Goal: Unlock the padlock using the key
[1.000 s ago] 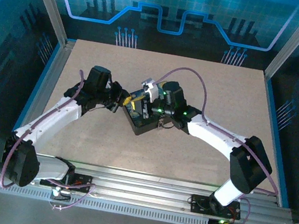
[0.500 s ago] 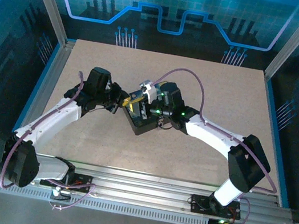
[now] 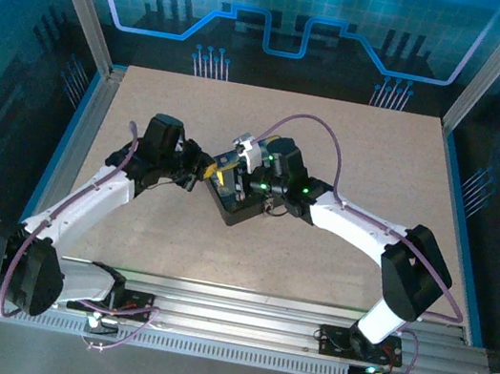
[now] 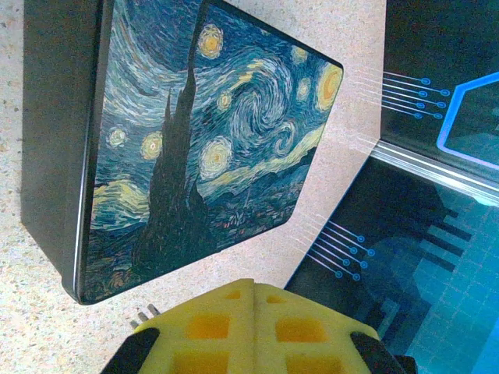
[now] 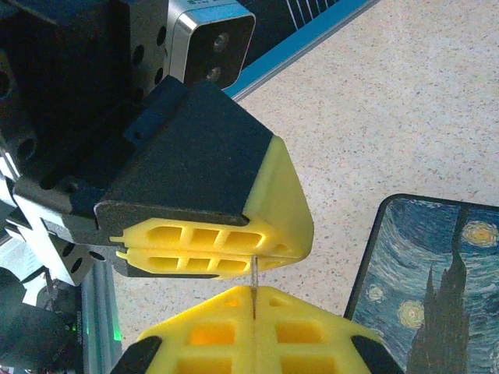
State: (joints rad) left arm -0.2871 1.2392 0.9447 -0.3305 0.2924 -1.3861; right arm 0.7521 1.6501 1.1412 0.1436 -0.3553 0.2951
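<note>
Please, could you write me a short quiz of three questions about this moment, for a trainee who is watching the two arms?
1. True or false: the left gripper and the right gripper are at opposite edges of the table.
2. What does the right gripper clamp? A) the key, seen edge-on B) a cup C) nothing
3. Which thing lies on the table next to the grippers?
Key: 1 false, they meet near the middle; 2 A; 3 the dark box with a swirly blue painted lid.
</note>
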